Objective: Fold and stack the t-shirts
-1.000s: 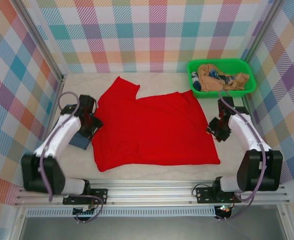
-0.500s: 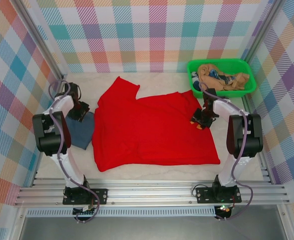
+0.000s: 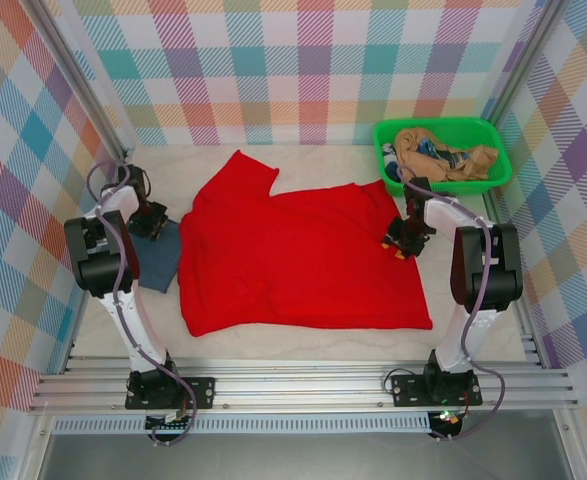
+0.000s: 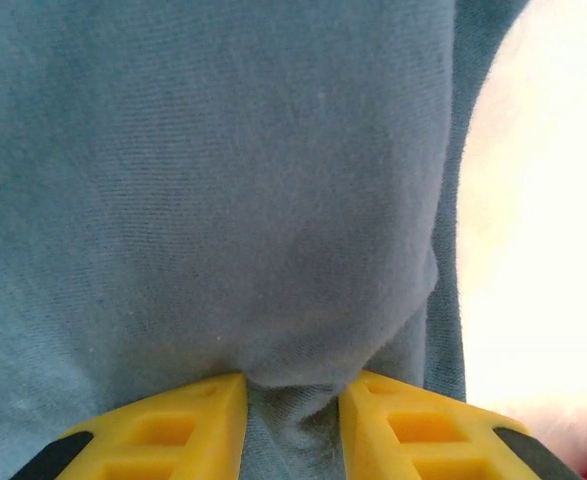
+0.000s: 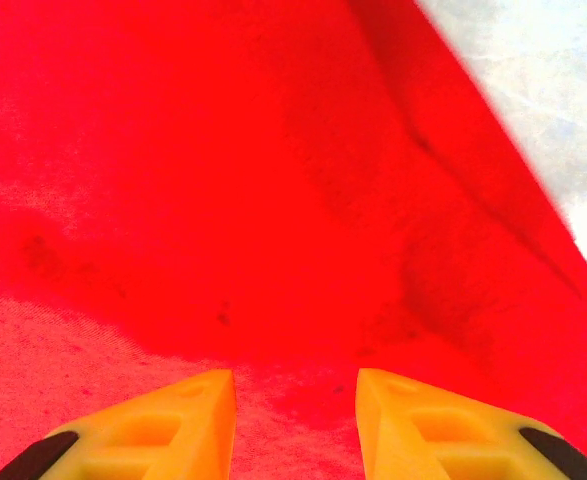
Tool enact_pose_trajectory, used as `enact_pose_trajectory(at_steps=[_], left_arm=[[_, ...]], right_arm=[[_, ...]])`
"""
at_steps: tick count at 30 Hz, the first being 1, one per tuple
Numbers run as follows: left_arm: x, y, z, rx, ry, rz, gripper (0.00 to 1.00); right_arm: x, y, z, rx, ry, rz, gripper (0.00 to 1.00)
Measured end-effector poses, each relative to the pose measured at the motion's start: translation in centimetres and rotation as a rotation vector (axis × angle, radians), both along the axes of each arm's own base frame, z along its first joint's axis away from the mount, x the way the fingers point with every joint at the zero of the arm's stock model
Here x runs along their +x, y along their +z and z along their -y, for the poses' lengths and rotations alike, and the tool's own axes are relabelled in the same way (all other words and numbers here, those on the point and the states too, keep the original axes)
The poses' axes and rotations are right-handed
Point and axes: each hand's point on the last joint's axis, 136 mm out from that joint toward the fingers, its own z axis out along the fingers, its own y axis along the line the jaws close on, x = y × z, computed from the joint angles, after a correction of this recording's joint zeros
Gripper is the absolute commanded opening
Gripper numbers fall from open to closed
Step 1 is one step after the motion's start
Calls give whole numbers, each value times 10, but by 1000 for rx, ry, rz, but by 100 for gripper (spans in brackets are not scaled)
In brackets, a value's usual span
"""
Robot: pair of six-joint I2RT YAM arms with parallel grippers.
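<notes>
Left side: your left arm reaches along the left wall. Its left claw is down on the far end of the slate-blue t-shirt. That shirt lies as a small patch on the pale surface, and its right edge meets the left edge of the red t-shirt. You cannot tell from above which of the two lies over the other there. In the left wrist view, the yellow fingers have a puckered ridge of blue cloth gathered between them, and the claw is still closing on that shirt. A strip of bare surface shows to the right of the cloth.

Centre: the red t-shirt is spread flat over most of the surface. One sleeve points toward the far left, and the lower hem runs close to the near edge.

Right side: your right claw rests on the red shirt close to its right edge, near the far right corner of the cloth. In the right wrist view, its fingers stand apart with flat red cloth between them. The shirt's edge runs diagonally at upper right, with bare surface beyond it.

Far right corner: a green basket holds a heap of tan and blue cloth. It sits just beyond the red shirt's corner.
</notes>
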Motion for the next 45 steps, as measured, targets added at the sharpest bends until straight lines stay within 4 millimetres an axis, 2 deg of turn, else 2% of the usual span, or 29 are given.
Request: enact_pose_trajectory(at_steps=[3, 5, 11, 17, 20, 23, 28, 33, 36, 39, 45], left_arm=[[14, 1, -7, 0, 26, 22, 29], [16, 1, -9, -1, 45, 24, 29], [17, 1, -6, -19, 69, 28, 28], [13, 0, 1, -17, 77, 56, 27], [8, 0, 5, -19, 81, 66, 26], [1, 0, 9, -28, 103, 78, 25], [-16, -1, 24, -76, 162, 88, 25], [-11, 2, 49, -112, 159, 88, 24], [-6, 2, 56, -126, 168, 86, 24], [-2, 1, 54, -145, 208, 89, 22], [-1, 1, 30, -163, 328, 102, 21]], right_arm=[[-2, 0, 0, -2, -1, -8, 37], [-4, -1, 2, -8, -4, -16, 37], [-6, -3, 1, -13, -2, -30, 37], [-1, 1, -13, -18, 11, -18, 36], [-5, -7, -14, -22, -9, -42, 34], [-10, -19, -2, -14, -63, -97, 33], [-14, -18, 30, -26, -151, -134, 32], [-27, -20, 63, -44, -233, -173, 32], [-33, -20, 69, -51, -249, -188, 31], [-35, -19, 72, -66, -253, -189, 31], [-42, -19, 84, -112, -268, -215, 31]])
